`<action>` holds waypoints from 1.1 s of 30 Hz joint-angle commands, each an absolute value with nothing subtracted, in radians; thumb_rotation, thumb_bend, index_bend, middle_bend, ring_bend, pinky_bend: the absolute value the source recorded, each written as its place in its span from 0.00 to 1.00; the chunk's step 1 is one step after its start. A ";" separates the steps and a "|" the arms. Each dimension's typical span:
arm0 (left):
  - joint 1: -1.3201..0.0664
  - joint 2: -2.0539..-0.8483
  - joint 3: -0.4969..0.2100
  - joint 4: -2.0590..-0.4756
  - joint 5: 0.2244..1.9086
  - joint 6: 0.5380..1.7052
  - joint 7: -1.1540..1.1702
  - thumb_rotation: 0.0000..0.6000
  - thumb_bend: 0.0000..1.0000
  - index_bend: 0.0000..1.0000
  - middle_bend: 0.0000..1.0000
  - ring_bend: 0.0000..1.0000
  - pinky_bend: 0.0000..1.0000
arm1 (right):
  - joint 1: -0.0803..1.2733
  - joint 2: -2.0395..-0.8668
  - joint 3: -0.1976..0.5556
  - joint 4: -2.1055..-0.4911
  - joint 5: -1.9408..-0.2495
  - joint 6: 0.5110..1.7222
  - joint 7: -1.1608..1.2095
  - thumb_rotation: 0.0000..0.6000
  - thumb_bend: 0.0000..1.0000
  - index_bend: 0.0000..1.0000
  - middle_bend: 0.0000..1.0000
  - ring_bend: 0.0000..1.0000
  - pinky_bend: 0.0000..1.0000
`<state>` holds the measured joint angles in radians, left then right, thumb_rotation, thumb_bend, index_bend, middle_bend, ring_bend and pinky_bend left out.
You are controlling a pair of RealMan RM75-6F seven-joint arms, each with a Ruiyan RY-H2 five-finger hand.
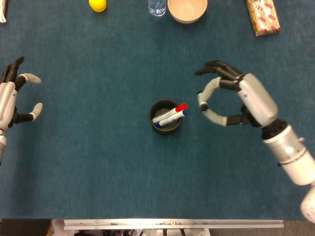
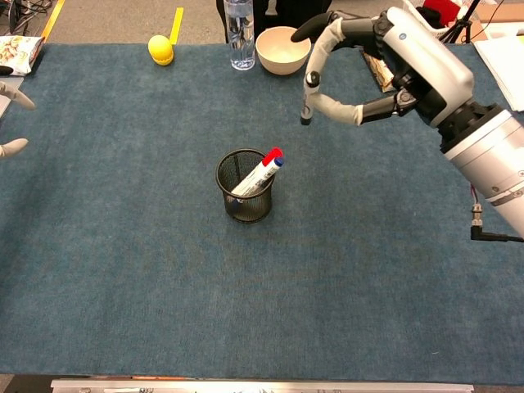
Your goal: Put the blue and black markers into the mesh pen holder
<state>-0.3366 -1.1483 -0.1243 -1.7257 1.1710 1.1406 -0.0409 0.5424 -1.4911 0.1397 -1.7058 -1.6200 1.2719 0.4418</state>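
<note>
Two markers (image 1: 171,115), one pen holder (image 1: 156,109)

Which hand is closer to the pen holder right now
Right. The right hand hovers open just beside the pen holder, on its right, without touching. The left hand is far off at the table's left edge.

no text can be read; the print on the wrapped packet (image 1: 263,16) is blurred.

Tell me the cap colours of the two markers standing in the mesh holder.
One red cap, one blue cap; the head view shows them best.
</note>
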 commanded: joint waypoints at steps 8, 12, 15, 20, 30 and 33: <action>-0.321 -1.134 -0.118 -1.713 1.182 1.144 -0.071 1.00 0.31 0.32 0.00 0.00 0.16 | 0.570 -1.630 0.127 -1.634 -1.622 1.272 0.487 1.00 0.29 0.67 0.28 0.16 0.21; -0.319 -1.128 -0.119 -1.712 1.187 1.145 -0.078 1.00 0.31 0.32 0.00 0.00 0.16 | 0.570 -1.668 0.123 -1.607 -1.614 1.277 0.517 1.00 0.29 0.67 0.28 0.16 0.21; -0.320 -1.127 -0.120 -1.710 1.188 1.141 -0.079 1.00 0.31 0.32 0.00 0.00 0.17 | 0.568 -1.691 0.123 -1.590 -1.607 1.284 0.530 1.00 0.29 0.67 0.28 0.16 0.21; -0.318 -1.126 -0.119 -1.711 1.192 1.142 -0.080 1.00 0.31 0.32 0.00 0.00 0.16 | 0.566 -1.725 0.121 -1.560 -1.599 1.288 0.554 1.00 0.29 0.67 0.28 0.16 0.21; -0.313 -1.121 -0.117 -1.711 1.195 1.142 -0.086 1.00 0.31 0.32 0.00 0.00 0.16 | 0.576 -1.797 0.104 -1.491 -1.587 1.262 0.608 1.00 0.28 0.67 0.28 0.16 0.21; -0.311 -1.121 -0.116 -1.709 1.195 1.142 -0.091 1.00 0.31 0.32 0.00 0.00 0.17 | 0.578 -1.807 0.098 -1.476 -1.586 1.253 0.613 1.00 0.24 0.67 0.28 0.16 0.21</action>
<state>-0.3109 -1.1210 -0.1163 -1.7090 1.1953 1.1423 -0.0904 0.5769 -1.8048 0.0999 -1.4785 -1.5870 1.2557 0.6109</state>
